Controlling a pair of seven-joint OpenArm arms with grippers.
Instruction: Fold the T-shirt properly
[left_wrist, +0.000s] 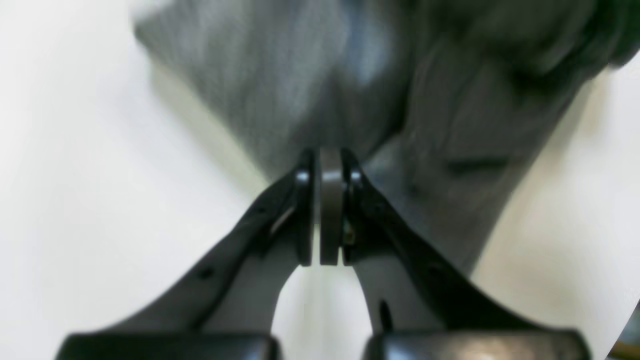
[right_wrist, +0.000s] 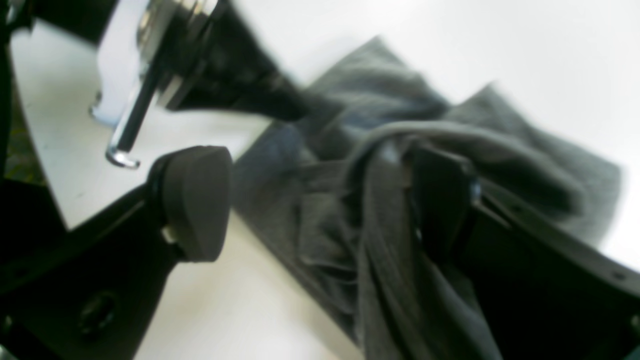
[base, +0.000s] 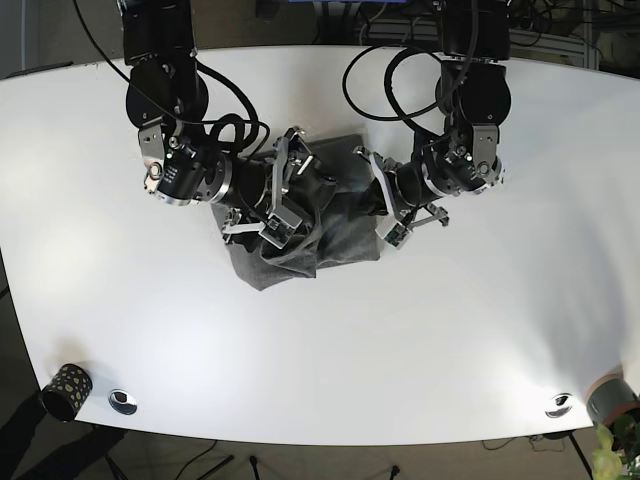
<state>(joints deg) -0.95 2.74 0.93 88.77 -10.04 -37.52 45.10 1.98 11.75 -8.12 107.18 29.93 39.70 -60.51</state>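
The dark grey T-shirt (base: 335, 235) lies crumpled at the table's middle. My left gripper (base: 373, 192) reaches in from the shirt's right side. In the left wrist view it (left_wrist: 330, 160) is shut above the shirt's edge, and the cloth (left_wrist: 310, 85) spreads out beyond the tips. My right gripper (base: 288, 190) is over the shirt's left part. In the right wrist view it (right_wrist: 320, 200) is open. One pad (right_wrist: 195, 200) is over bare table, and the other finger (right_wrist: 440, 195) is above the shirt (right_wrist: 380, 225).
The white table (base: 480, 330) surrounds the shirt. A small patterned cup (base: 66, 388) and a metal disc (base: 123, 401) sit at the front left corner. Another disc (base: 558, 404) and a grey object (base: 612, 400) sit at the front right. Cables hang behind both arms.
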